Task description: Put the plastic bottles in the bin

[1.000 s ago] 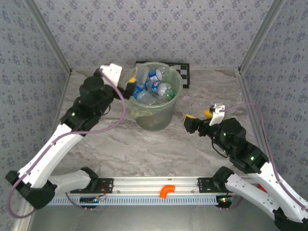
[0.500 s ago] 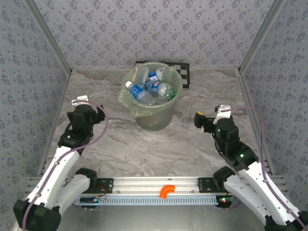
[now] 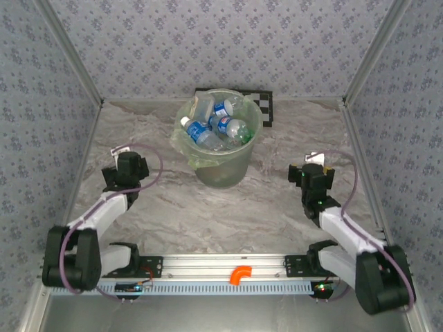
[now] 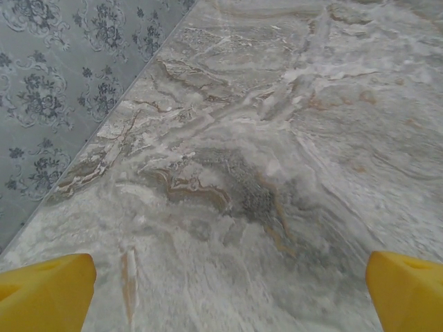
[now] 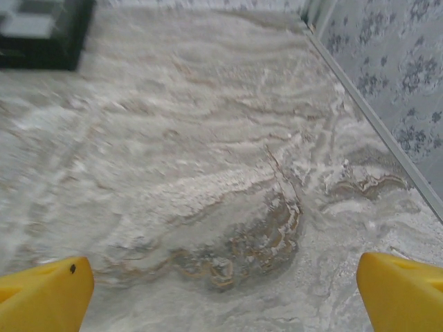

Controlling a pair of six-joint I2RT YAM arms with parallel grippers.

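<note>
The bin [image 3: 223,166], a translucent pale green bucket with a bag liner, stands at the middle back of the marble table. Several plastic bottles [image 3: 214,124] with blue labels and white caps lie piled inside it. My left gripper [image 3: 130,168] is folded back low at the left, well away from the bin. In the left wrist view it [image 4: 225,304] is open, its yellow fingertips [image 4: 45,294] wide apart over bare marble. My right gripper [image 3: 311,174] is folded back at the right; it [image 5: 221,297] is open too, with only tabletop between its yellow fingertips [image 5: 401,294].
A black-and-white checkered board [image 3: 266,107] lies behind the bin, its dark corner [image 5: 41,34] at the top left of the right wrist view. Patterned walls [image 4: 62,83] close in the table's sides. A metal rail with an orange hook [image 3: 241,274] runs along the near edge.
Both arms have pulled back and folded down toward their bases. The left gripper has left the bin's rim; the right gripper has drawn back to the right.
</note>
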